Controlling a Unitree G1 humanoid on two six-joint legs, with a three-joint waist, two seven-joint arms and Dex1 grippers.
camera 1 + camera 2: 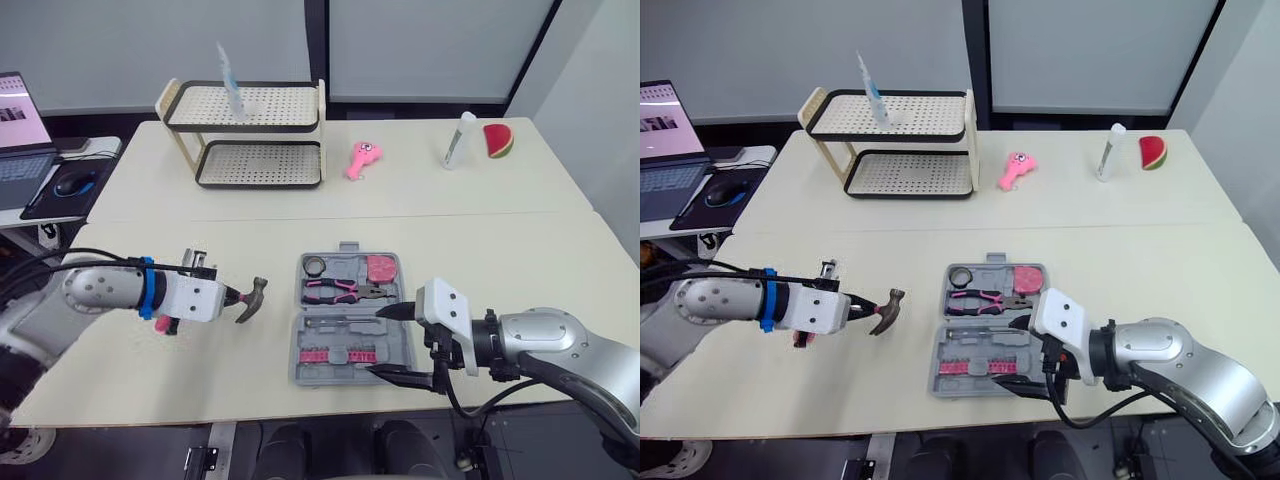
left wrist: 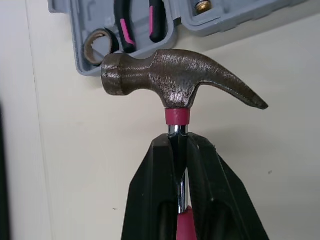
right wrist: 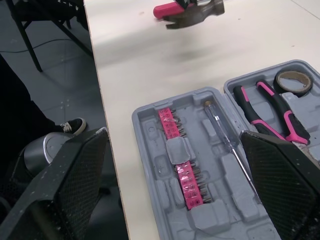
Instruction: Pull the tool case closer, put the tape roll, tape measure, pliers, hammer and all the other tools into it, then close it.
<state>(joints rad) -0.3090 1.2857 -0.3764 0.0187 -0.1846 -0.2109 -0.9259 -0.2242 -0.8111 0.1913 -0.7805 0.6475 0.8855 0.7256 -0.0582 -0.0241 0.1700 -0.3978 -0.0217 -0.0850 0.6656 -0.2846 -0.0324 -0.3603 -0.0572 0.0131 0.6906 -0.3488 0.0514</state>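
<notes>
The left gripper is clenched on the hammer, its two black fingers pinching the metal neck just under the pink collar, with the dark head pointing toward the tool case. The hammer is held off the table, to the left of the case and apart from it. The right gripper is released, its fingers spread wide at the right side of the case's near half; whether a fingertip touches the case rim cannot be told. The grey case lies open and flat near the front edge of the table. Its far half holds the tape roll in the left corner, the pink tape measure in the right corner, and the pliers with black and pink handles just in front of them. The near half holds a screwdriver and a pink strip of bits. Well beyond the case, at the far side of the table, stand a two-shelf rack, a pink toy, a white tube and a toy watermelon slice. A laptop and a mouse sit on a side desk to the left.
</notes>
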